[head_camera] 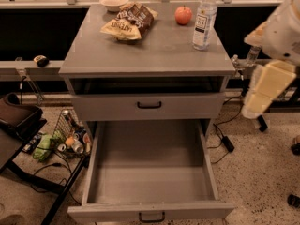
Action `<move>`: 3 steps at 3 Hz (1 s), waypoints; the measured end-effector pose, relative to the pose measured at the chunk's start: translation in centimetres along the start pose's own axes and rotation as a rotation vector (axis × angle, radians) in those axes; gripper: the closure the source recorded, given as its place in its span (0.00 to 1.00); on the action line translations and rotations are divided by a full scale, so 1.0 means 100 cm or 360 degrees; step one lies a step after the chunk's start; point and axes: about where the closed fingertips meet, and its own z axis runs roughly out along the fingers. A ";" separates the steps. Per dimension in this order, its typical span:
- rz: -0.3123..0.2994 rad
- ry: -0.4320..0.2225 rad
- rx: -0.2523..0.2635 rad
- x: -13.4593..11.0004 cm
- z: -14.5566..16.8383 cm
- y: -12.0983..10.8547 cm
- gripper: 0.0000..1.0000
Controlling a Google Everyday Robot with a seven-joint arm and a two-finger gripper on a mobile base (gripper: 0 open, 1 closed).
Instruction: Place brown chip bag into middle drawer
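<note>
Camera view: brown chip bag [139, 14] lies on the surface [154, 53]. Middle drawer [150, 209] is open. Gripper [262, 90] is far right, open.

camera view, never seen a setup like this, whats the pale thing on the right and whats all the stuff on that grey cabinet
There is one picture, taken from above and in front of a grey metal cabinet. The pale cream shape at the right edge is part of a robot's arm. Its grasping part, the end effector, hangs beside the cabinet's right side, and nothing shows in it. On the cabinet top lies a small glossy dark-brown and pale yellow chip bag. Near it are a small pale bowl, a red apple and a clear plastic water bottle. Below, a shallower grey drawer is shut. Under it the wide, deep grey middle drawer is pulled out, showing only its bare floor.
</note>
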 end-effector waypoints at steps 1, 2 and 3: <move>-0.0067 -0.0066 0.0051 -0.037 0.024 -0.044 0.00; -0.0125 -0.0105 0.0081 -0.086 0.044 -0.093 0.00; -0.0129 -0.0119 0.0135 -0.152 0.060 -0.144 0.00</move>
